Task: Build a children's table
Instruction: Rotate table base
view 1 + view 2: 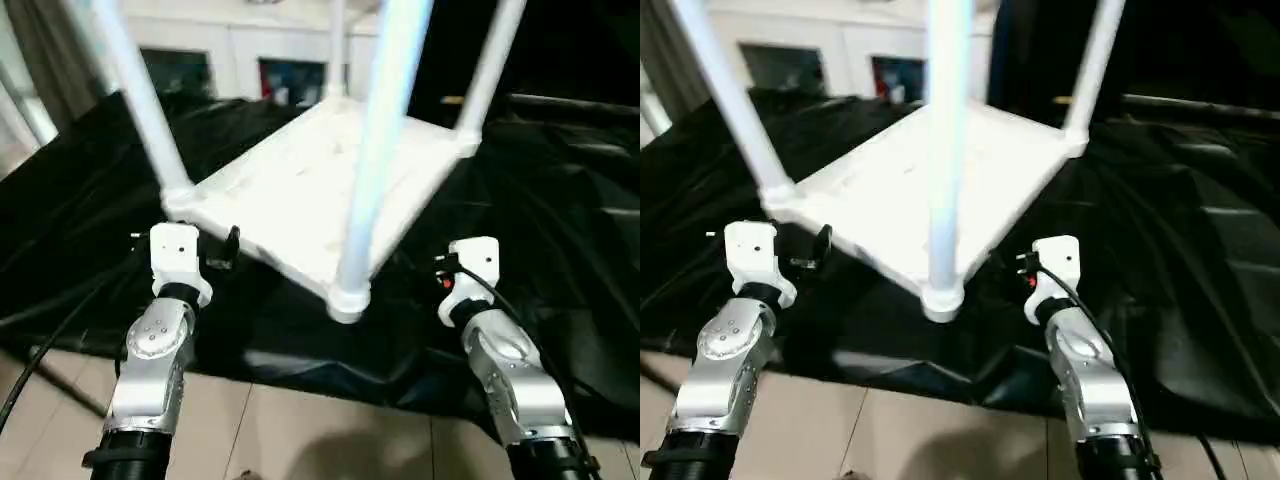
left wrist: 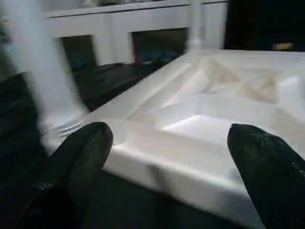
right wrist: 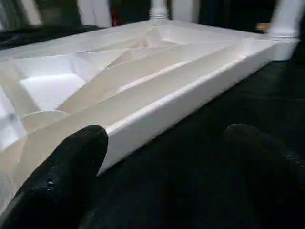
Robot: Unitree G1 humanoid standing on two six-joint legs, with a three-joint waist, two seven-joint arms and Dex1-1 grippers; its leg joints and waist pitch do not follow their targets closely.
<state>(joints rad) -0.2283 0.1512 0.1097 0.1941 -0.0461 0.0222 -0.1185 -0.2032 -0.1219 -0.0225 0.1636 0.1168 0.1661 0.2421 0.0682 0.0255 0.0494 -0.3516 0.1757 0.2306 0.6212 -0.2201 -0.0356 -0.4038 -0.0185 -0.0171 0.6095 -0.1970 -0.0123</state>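
table top (image 1: 300, 190): upside down on the black cloth (image 1: 560, 250), four legs (image 1: 380, 150) standing in its corner sockets
left end effector (image 2: 167, 157): wide open, just before the top's near rim
right end effector (image 3: 167, 162): wide open, beside its right edge, holding nothing

Dim room — the white plastic ribbed tabletop (image 1: 300, 190) glares bright, its nearest white tube leg (image 1: 378, 150) blurred; black cloth (image 1: 560, 250) swallows shadow.

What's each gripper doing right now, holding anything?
Left gripper: open, holding nothing, fingers just before the table top's rim.
Right gripper: open, holding nothing, beside the table top.
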